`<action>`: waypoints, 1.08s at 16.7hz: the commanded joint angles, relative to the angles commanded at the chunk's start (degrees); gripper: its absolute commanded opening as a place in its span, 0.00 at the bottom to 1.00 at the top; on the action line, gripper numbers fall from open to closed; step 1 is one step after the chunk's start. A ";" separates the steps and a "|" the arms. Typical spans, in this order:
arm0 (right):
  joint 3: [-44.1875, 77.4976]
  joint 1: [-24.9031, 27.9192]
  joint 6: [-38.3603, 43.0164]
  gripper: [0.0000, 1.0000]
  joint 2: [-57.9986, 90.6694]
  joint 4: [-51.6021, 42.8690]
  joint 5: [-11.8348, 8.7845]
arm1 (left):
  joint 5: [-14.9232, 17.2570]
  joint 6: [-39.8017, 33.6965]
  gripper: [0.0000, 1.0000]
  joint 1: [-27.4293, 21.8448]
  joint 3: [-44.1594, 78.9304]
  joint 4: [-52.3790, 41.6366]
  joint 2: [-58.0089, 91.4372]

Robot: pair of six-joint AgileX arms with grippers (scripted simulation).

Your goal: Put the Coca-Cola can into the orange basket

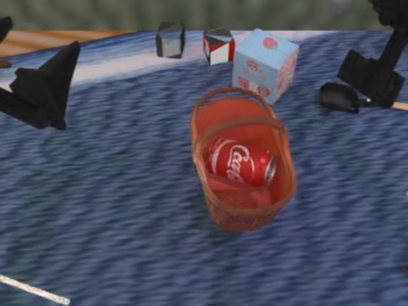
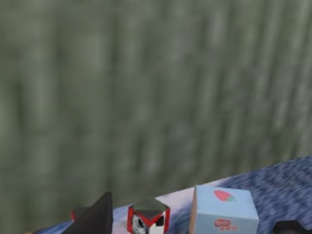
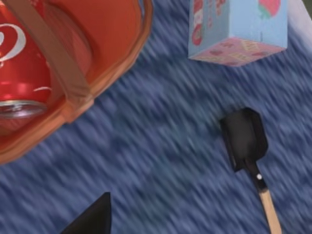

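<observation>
The red Coca-Cola can (image 1: pixel 241 162) lies on its side inside the orange basket (image 1: pixel 280 191), under the hoop handle, near the table's middle. The right wrist view shows the can (image 3: pixel 19 63) with its silver end and the basket's rim (image 3: pixel 117 63). My right gripper (image 1: pixel 373 76) hangs open at the far right, well away from the basket, holding nothing. One of its fingertips (image 3: pixel 97 217) shows over bare cloth. My left gripper (image 1: pixel 48 86) is parked open at the far left.
A light-blue box (image 1: pixel 264 64) stands just behind the basket, with a red-and-white cube (image 1: pixel 218 46) and a dark cube (image 1: pixel 170 39) farther back. A small black shovel (image 1: pixel 340 97) with a wooden handle lies below my right gripper.
</observation>
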 joint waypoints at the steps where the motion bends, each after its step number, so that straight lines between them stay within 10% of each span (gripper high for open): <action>1: 6.31 1.58 -2.58 1.00 5.80 -3.70 0.05 | -3.32 0.41 1.00 0.79 -2.95 -2.29 -6.36; 10: 43.82 12.16 -19.63 1.00 44.70 -30.57 -0.21 | -24.72 4.00 1.00 5.52 -26.20 -20.09 -46.77; 18: 48.17 13.14 -21.60 1.00 49.37 -34.06 -0.38 | -27.36 4.57 1.00 6.02 -29.58 -22.79 -51.22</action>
